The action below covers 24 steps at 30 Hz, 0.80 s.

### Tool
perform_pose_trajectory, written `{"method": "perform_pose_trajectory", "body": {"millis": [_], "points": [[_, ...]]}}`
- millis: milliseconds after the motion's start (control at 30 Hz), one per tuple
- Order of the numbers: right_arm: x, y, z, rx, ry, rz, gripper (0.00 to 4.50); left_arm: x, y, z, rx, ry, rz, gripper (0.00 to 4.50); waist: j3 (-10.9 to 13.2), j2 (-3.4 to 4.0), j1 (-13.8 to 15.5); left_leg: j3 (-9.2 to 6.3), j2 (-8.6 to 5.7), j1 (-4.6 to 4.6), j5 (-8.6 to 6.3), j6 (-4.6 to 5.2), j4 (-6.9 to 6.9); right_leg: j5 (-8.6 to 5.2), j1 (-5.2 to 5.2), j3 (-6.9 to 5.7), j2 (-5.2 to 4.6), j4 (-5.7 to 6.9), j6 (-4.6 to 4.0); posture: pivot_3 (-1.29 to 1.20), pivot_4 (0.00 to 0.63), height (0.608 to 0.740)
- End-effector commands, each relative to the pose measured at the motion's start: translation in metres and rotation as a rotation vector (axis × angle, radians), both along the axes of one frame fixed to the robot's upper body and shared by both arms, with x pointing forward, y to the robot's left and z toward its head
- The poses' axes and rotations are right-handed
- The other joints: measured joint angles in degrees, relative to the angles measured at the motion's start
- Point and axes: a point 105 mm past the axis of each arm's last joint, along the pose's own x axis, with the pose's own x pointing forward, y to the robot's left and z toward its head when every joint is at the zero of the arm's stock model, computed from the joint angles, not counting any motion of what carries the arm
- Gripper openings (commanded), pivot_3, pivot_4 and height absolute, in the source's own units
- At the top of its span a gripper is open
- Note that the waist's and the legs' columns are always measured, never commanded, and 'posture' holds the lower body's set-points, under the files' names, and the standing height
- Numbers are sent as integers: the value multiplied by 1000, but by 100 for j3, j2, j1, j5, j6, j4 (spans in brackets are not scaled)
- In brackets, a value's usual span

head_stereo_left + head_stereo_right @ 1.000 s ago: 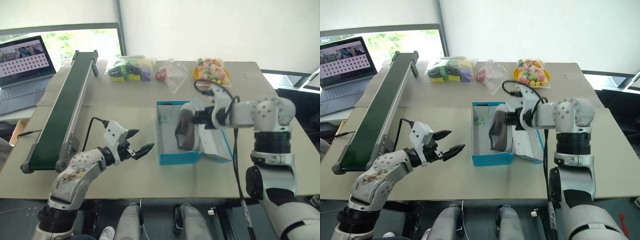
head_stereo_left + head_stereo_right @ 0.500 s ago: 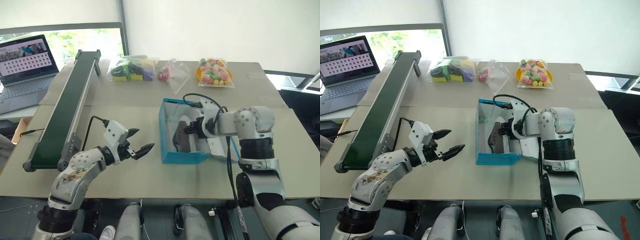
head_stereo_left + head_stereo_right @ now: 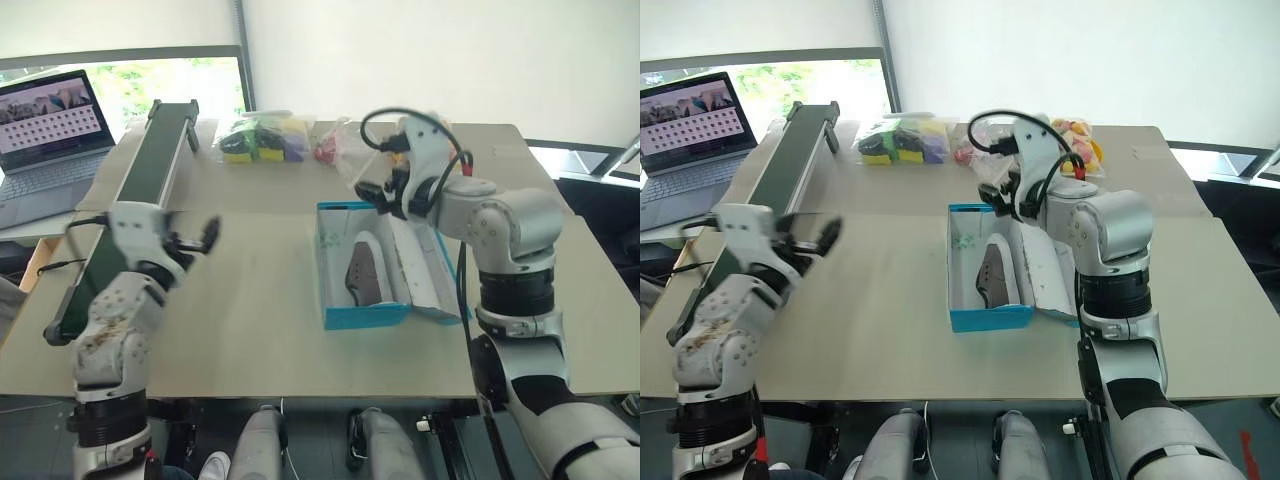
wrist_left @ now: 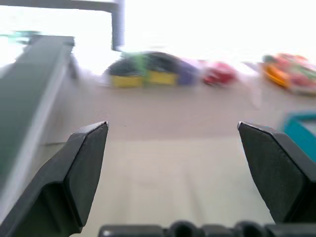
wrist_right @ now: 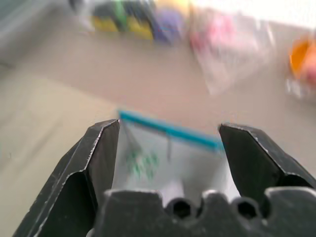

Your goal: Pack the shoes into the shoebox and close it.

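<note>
Since a second ago the right gripper (image 3: 382, 190) has let go of the shoe (image 3: 366, 271) and lifted clear above the far end of the shoebox (image 3: 366, 316), while the left gripper (image 3: 205, 232) has swung away toward the conveyor belt (image 3: 120, 215).

From the head views, the grey shoe lies on its side inside the turquoise box, which sits mid-table with its lid (image 3: 432, 270) folded open on the robot's right. I can make out only this one shoe; if a second lies in the box, the shoe or the walls hide it. The left arm probably moved aside to look for it, or to leave room for closing the lid.

From the left wrist view, the two black fingers (image 4: 84, 163) stand spread wide with nothing between them, pointing across bare table toward blurred bags of coloured items (image 4: 148, 71); a corner of the box (image 4: 301, 128) is cut off by the frame's edge.

From the right wrist view, its fingers (image 5: 98, 163) are likewise parted and empty, the box's far rim (image 5: 168, 129) showing between them; the shoe is out of its sight.
</note>
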Motion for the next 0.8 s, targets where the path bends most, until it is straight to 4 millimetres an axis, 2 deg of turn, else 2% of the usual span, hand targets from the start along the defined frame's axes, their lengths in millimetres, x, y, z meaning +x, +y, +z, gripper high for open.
{"method": "perform_pose_trajectory", "body": {"millis": [33, 133, 233, 300, 500, 633, 800], "points": [[-57, 53, -1, -1, -158, 438, 3799, -5, 30, -3, -54, -3, 132, 4500, 0, 0, 3, 0, 0, -2, 0, 0, -1, 0, -1, -1, 0, 0, 0, 0, 150, 681], [-90, 71, -20, 24, -142, 678, 3799, -6, 43, -11, -62, 39, 164, 4500, 0, 0, 5, -1, 0, -3, 0, 0, 2, -1, 0, -1, 0, 0, 0, 0, 150, 681], [-97, 77, -41, -32, -130, 760, 3799, -5, 50, -15, -57, 60, 172, 4500, 0, -1, 30, -3, 2, 2, -5, -10, 15, 1, 6, -2, 0, 3, 2, 0, 150, 681], [-96, 79, -43, -13, -118, 768, 3799, -4, 51, -15, -43, 70, 167, 4500, -1, -3, 53, -3, 3, 3, -27, -46, 17, -1, 6, -4, -2, 1, -3, 0, 150, 681], [-86, 81, -53, -16, -109, 725, 3799, -5, 54, -16, -35, 83, 181, 4500, -5, -9, 59, -2, 3, 7, -28, -50, 16, -11, 6, -7, -10, 1, -28, 0, 150, 681], [-67, 79, -68, -70, -96, 611, 3799, -7, 56, -19, -34, 100, 189, 4500, -5, -10, 56, 1, 2, 5, -26, -47, 11, 8, 4, -5, -7, 3, 1, 0, 150, 681], [-54, 77, -74, -89, -106, 536, 3799, -9, 54, -23, -36, 116, 187, 4500, -5, -10, 56, 4, 0, 3, -16, -32, 13, 7, 4, -3, -7, 3, -1, 0, 150, 681]]}}
